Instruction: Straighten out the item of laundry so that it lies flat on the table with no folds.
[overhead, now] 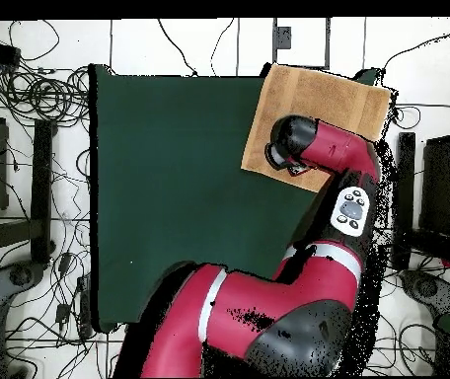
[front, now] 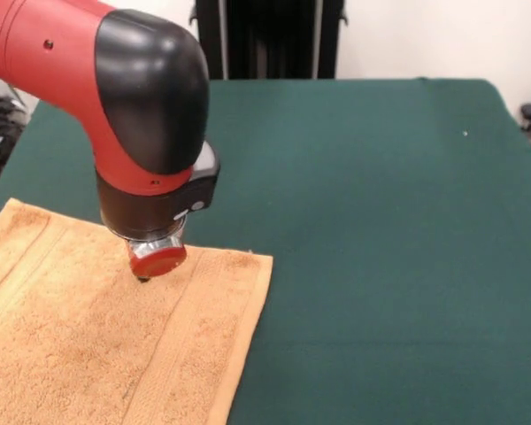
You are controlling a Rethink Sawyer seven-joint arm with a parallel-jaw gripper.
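One towel [front: 115, 345] lies on one green worktop [front: 380, 221]. One red and black arm [overhead: 268, 316] is present, carrying one end effector [front: 155, 261].

The Sawyer arm [front: 115, 97] enters from the upper left of the front view, its red link ending in a rounded black elbow cap before turning straight down. Below a black wrist collar, a silver ring and a red disc form the gripper [front: 156, 258] at left of centre, pointing downward. Whether the jaws are parted cannot be made out. Overhead, the arm sweeps from bottom centre toward the upper right.
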